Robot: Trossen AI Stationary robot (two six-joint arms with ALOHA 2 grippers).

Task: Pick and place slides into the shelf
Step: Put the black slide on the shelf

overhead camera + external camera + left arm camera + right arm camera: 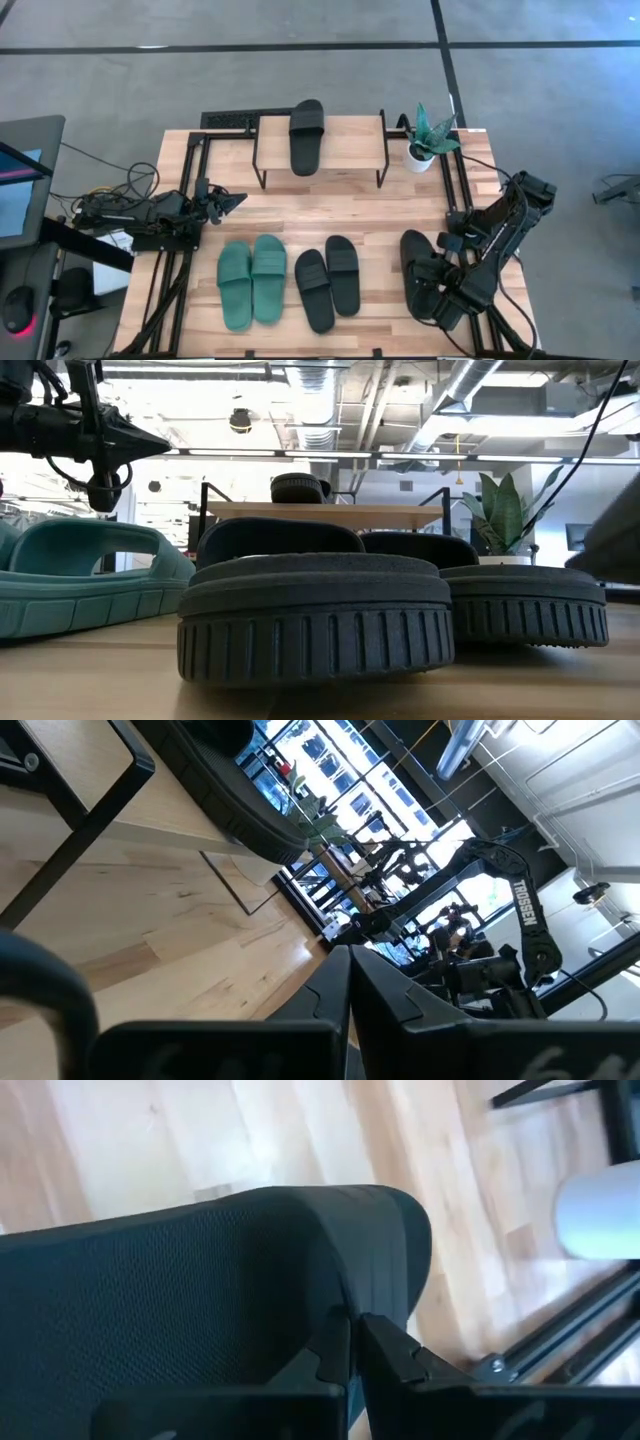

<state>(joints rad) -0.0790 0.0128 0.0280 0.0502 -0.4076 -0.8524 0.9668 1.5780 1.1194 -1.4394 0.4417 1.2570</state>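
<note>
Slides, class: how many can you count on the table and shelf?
6. One black slide lies on the shelf; the green pair and a black pair lie at the table's front; one black slide is under the right gripper, its mate on the shelf.

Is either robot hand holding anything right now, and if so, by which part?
The right hand is shut on the wide strap of a matte black rubber slide sandal at the table's right side. The left hand is shut and holds nothing.

One black slide flat atop shelf.
</note>
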